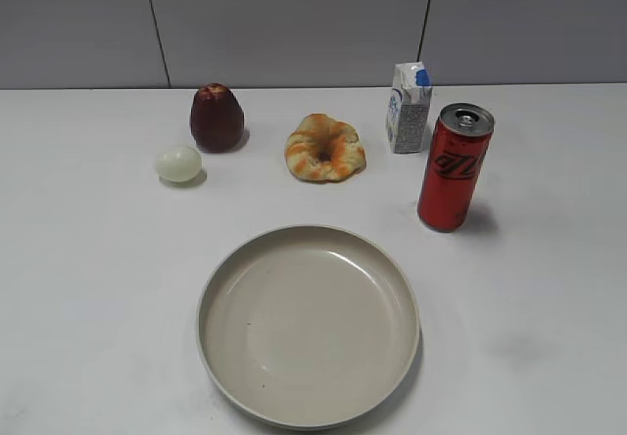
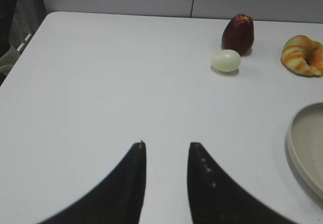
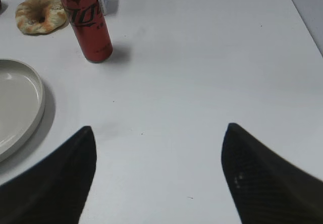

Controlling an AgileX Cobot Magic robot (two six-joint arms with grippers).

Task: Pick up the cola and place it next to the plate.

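The cola [image 1: 455,168] is a tall red can with black lettering and a silver top. It stands upright at the right of the table, behind and to the right of the beige plate [image 1: 217,276]. It also shows in the right wrist view [image 3: 87,24], far ahead and left of my right gripper [image 3: 159,133], which is wide open and empty. The plate's rim shows there too [image 3: 36,92] and in the left wrist view [image 2: 293,138]. My left gripper [image 2: 166,146] is open with a narrow gap and empty over bare table. Neither gripper shows in the exterior view.
A dark red apple-like fruit [image 1: 216,118], a pale egg [image 1: 178,164], a bread ring [image 1: 324,147] and a small white-and-blue carton [image 1: 409,107] stand in a row at the back. The table's left edge [image 2: 22,47] and right edge [image 3: 303,19] are near.
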